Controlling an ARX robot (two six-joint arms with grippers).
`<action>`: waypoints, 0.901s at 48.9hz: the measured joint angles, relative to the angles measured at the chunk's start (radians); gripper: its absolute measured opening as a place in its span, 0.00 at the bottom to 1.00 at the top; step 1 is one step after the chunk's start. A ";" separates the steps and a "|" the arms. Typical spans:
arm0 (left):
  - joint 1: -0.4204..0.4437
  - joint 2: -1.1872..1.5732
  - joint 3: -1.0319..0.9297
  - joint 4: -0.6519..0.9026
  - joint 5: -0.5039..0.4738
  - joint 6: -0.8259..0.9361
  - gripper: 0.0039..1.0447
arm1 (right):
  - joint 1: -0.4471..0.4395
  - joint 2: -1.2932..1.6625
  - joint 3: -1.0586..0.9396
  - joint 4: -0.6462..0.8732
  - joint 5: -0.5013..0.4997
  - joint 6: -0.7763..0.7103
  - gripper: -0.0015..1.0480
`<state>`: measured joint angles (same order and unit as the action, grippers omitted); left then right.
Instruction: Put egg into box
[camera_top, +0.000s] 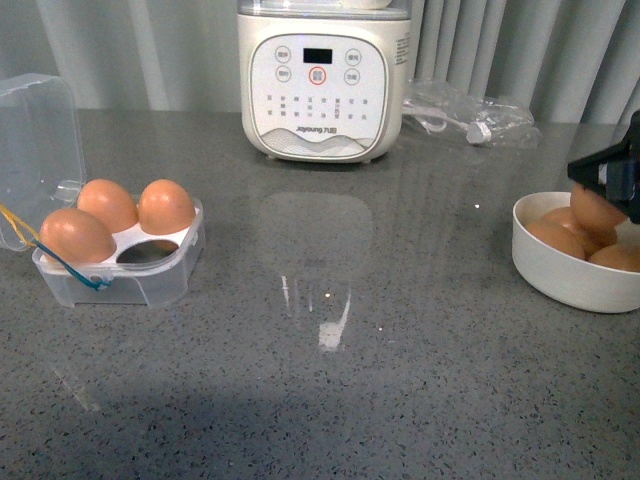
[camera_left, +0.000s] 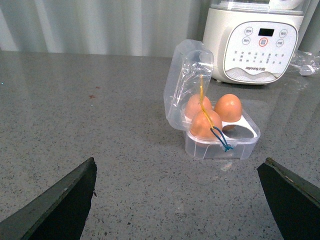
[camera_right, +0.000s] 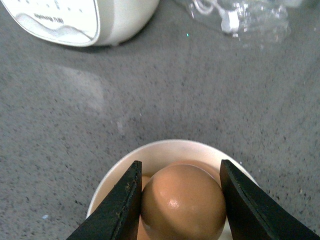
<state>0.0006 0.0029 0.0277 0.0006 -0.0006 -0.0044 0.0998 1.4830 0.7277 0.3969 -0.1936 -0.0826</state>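
My right gripper (camera_right: 181, 200) is shut on the egg (camera_right: 182, 202), an orange-brown hen's egg, and holds it just above the round white bowl (camera_right: 165, 150). In the front view the gripper (camera_top: 610, 180) and the egg (camera_top: 592, 210) are at the far right over the bowl (camera_top: 560, 270). The box (camera_top: 150, 280), a clear four-egg carton with its lid (camera_top: 35, 140) open, sits at the left with three brown eggs and one free hole (camera_top: 147, 253). It also shows in the left wrist view (camera_left: 220, 145). My left gripper (camera_left: 177, 200) is open and empty, well short of the box.
A white electric cooker (camera_top: 325, 80) stands at the back centre. A crumpled clear plastic bag (camera_top: 470, 115) lies at the back right. Other brown eggs (camera_top: 555, 238) lie in the bowl. The grey speckled countertop (camera_top: 330, 380) spans the scene; curtains hang behind.
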 joint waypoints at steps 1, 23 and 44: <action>0.000 0.000 0.000 0.000 0.000 0.000 0.94 | 0.002 -0.005 0.000 0.003 -0.003 0.000 0.38; 0.000 0.000 0.000 0.000 0.000 0.000 0.94 | 0.221 -0.024 0.151 0.012 -0.185 0.095 0.38; 0.000 0.000 0.000 0.000 0.000 0.000 0.94 | 0.452 0.246 0.322 0.050 -0.272 0.103 0.38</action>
<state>0.0006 0.0029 0.0277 0.0006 -0.0006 -0.0044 0.5518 1.7290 1.0500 0.4465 -0.4652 0.0200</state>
